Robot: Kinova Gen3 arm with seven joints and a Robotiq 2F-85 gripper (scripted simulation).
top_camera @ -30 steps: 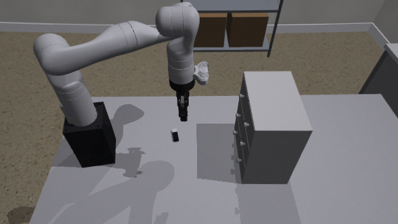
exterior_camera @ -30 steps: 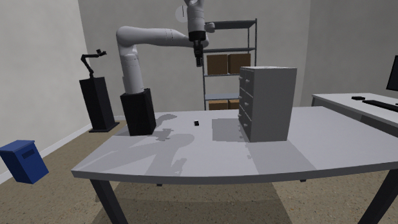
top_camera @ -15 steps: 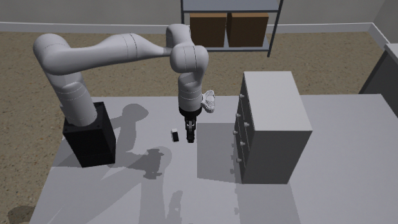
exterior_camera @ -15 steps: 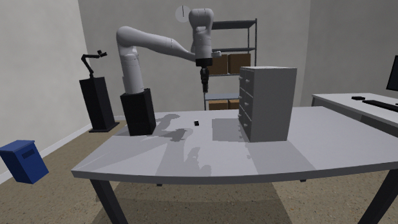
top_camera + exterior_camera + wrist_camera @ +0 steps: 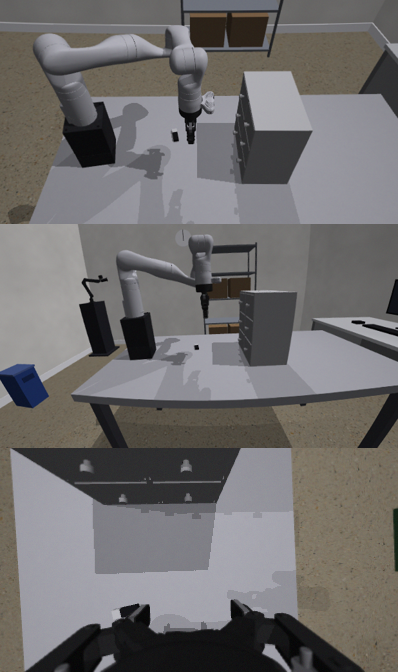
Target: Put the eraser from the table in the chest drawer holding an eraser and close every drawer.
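Pointing to the table's front, eraser's (image 5: 174, 135) (image 5: 196, 347) (image 5: 126, 612) black end.

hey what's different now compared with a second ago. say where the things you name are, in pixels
The gripper (image 5: 190, 141) (image 5: 205, 317) (image 5: 190, 610) has come down and moved toward the chest (image 5: 283, 100) (image 5: 272, 327) (image 5: 165, 492), the arm (image 5: 93, 58) (image 5: 154, 266) reaching with it. Nothing was gripped or let go. The eraser (image 5: 174, 135) (image 5: 196, 347) (image 5: 130, 610), chest and closed drawers stayed as they were.
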